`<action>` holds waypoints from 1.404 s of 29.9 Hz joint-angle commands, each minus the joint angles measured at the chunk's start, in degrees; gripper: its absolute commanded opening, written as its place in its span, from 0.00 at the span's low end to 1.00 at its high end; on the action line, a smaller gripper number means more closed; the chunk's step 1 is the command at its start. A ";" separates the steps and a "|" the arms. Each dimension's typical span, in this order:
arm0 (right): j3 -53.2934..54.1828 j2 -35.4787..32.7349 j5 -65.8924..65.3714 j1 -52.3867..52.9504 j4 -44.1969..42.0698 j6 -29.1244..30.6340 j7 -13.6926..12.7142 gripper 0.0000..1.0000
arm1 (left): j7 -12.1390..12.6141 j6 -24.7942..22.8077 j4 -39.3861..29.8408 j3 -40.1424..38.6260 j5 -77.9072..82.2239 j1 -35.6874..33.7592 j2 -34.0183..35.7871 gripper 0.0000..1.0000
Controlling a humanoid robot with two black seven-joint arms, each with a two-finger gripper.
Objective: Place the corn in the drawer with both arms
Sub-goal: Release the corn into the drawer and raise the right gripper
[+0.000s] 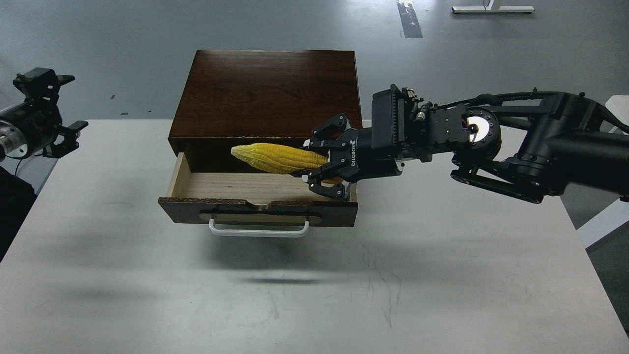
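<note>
The dark brown wooden box (268, 93) stands at the table's far middle. Its drawer (260, 189) is pulled open, showing a pale wood interior and a white bar handle (259, 230) in front. My right gripper (319, 162) is shut on the thick end of the yellow corn (275, 157). It holds the cob level, tip pointing left, just above the open drawer's right half. My left gripper (51, 115) is at the far left edge, away from the box, fingers spread and empty.
The white table (442, 255) has free room in front of and right of the box. Its far edge runs behind the box, with grey floor beyond. My right arm (516, 147) reaches in over the table's right side.
</note>
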 commanded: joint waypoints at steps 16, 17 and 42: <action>0.58 0.57 0.35 -2.29 -2.54 -1.49 0.00 1.00 | -0.78 -0.10 -0.17 0.03 0.00 0.09 -0.05 0.99; 0.58 0.57 0.35 -2.38 -2.72 -1.57 0.00 1.00 | -0.87 -0.10 -0.17 0.03 0.00 0.18 -0.05 0.99; 19.82 -5.56 65.33 -3.95 -12.57 16.24 0.00 1.00 | -0.26 -6.94 0.00 -1.89 -0.70 -0.70 0.30 0.99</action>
